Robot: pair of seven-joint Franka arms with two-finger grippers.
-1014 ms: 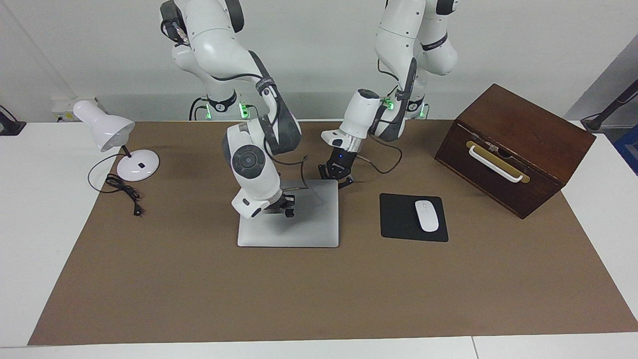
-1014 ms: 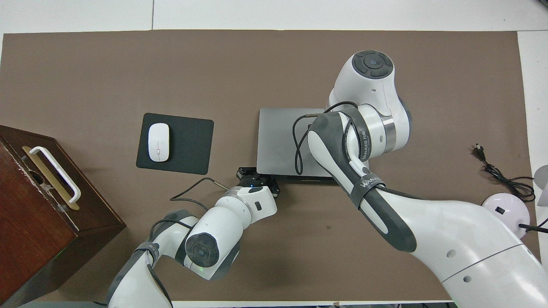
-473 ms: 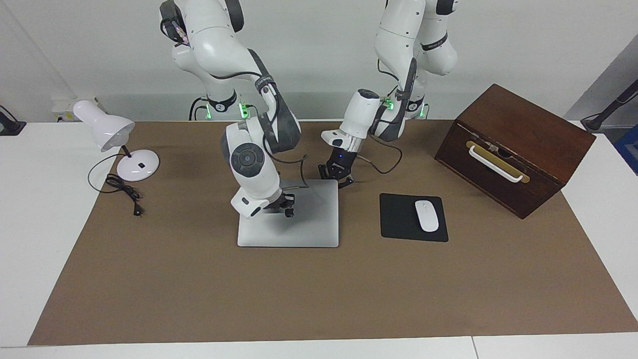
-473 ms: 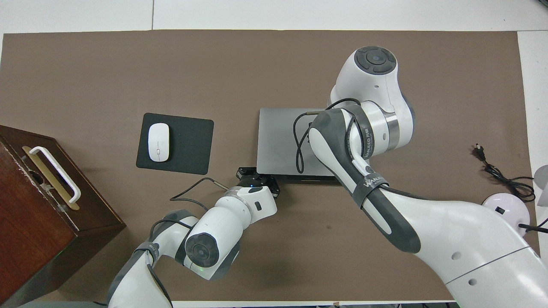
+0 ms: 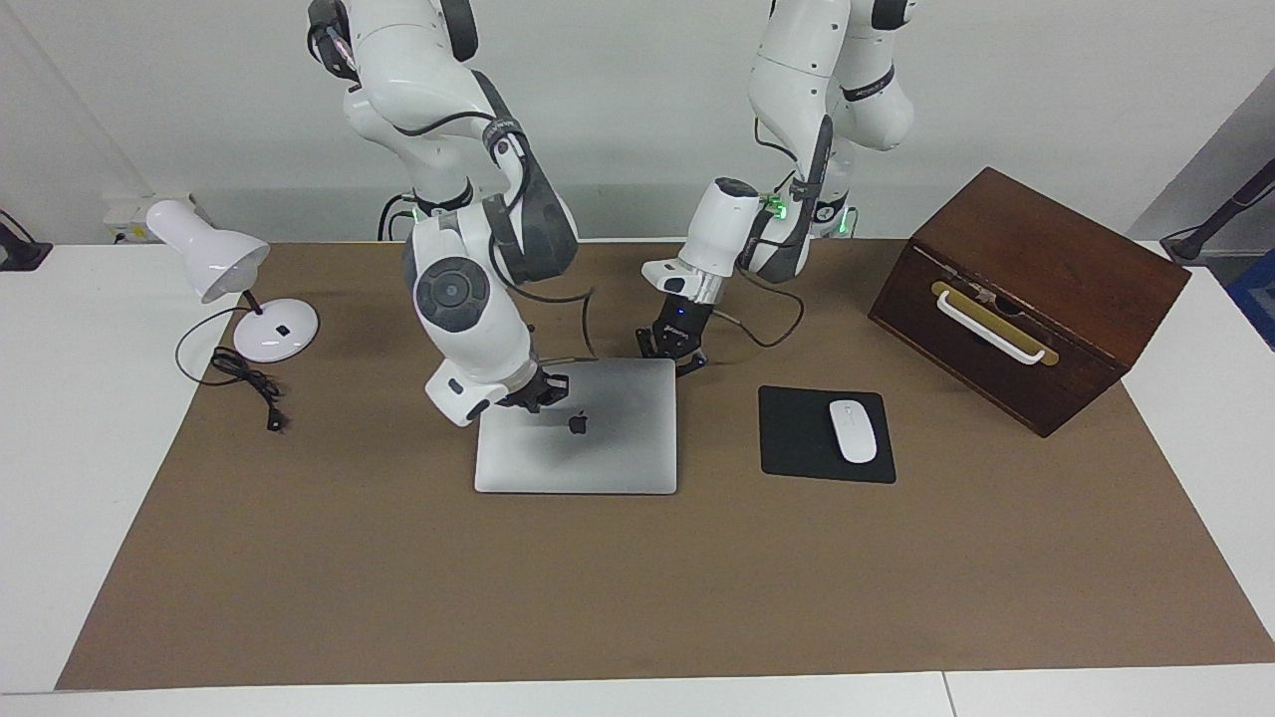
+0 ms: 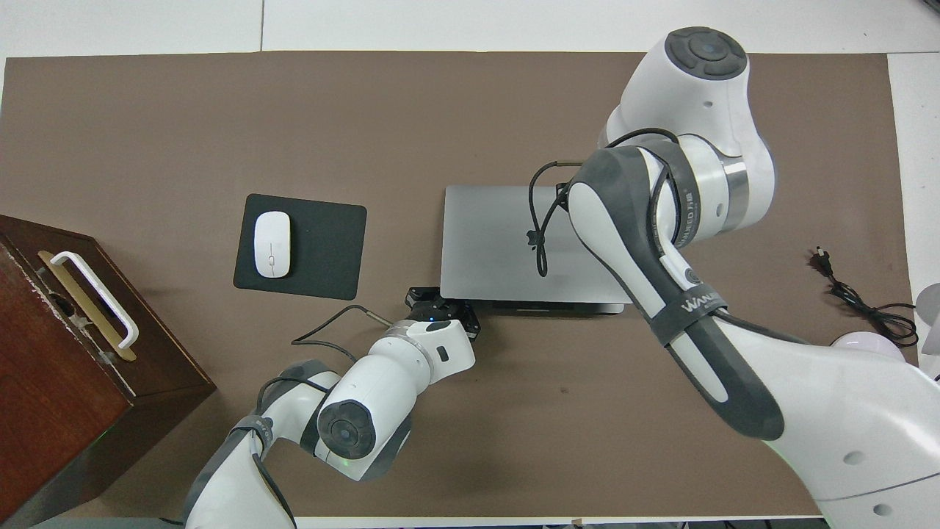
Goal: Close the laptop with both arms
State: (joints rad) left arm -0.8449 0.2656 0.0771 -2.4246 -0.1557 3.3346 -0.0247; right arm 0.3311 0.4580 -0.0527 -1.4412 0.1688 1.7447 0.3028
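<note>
The grey-silver laptop (image 5: 623,453) lies shut and flat on the brown mat, with its dark apple logo showing; it also shows in the overhead view (image 6: 485,242). My right gripper (image 5: 538,390) hangs well above the lid, beside the logo toward the right arm's end. In the overhead view my right arm (image 6: 646,242) hides it. My left gripper (image 5: 677,351) is low at the laptop's corner nearest the robots, toward the left arm's end; it also shows in the overhead view (image 6: 440,303). I cannot tell whether my left gripper touches the laptop.
A black mouse pad (image 5: 797,438) with a white mouse (image 5: 853,430) lies beside the laptop toward the left arm's end. A brown wooden box (image 5: 1036,289) with a white handle stands past it. A white desk lamp (image 5: 214,259) and its cable (image 5: 249,383) sit at the right arm's end.
My right arm has lifted and drawn back off the middle of the lid toward its own end, uncovering the apple logo. The laptop and my left arm have not moved.
</note>
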